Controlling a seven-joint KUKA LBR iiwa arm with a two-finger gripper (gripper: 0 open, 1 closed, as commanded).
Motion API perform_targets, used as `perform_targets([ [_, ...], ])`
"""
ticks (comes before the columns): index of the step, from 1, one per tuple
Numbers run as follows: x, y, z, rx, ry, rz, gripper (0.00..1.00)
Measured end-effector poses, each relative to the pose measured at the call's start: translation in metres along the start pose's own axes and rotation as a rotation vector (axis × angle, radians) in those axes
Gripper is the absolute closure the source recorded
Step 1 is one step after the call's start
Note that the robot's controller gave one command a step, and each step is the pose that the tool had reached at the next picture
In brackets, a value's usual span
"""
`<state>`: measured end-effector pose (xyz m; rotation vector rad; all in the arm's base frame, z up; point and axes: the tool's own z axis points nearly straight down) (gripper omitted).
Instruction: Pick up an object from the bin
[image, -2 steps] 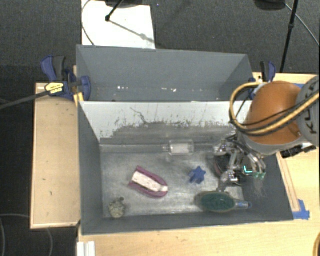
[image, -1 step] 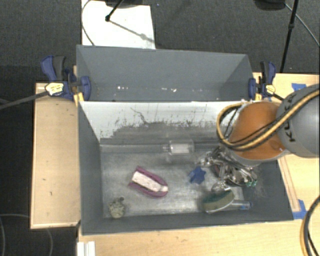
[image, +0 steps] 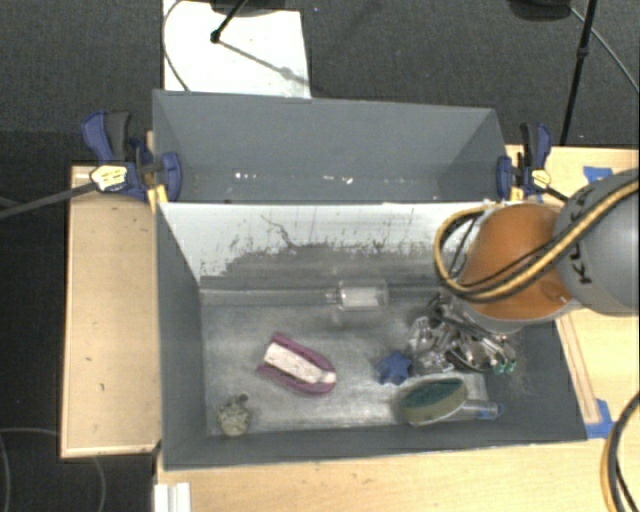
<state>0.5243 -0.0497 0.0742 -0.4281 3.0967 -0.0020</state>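
Camera view: gripper (image: 462, 348) sits low at the bin's (image: 300, 315) right side, just above a green oval thing (image: 432, 398) and beside a small blue piece (image: 393, 369). How wide it stands, I cannot tell. Risk: it clips both and shoves them off. Floor is scuffed bare metal, likely slippery. Near wall close, little room. A purple-white thing (image: 298, 365) lies well apart.
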Motion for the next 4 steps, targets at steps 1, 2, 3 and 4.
perform_targets([
  [1, 0.000, 0.000, 0.001, -0.001, 0.002, -0.002, 0.00],
  [2, 0.021, 0.045, 0.000, 0.000, -0.004, 0.109, 0.00],
  [3, 0.021, 0.043, -0.001, 0.001, -0.003, 0.108, 1.00],
  [4, 0.028, 0.029, -0.151, -0.003, 0.007, -0.470, 1.00],
])
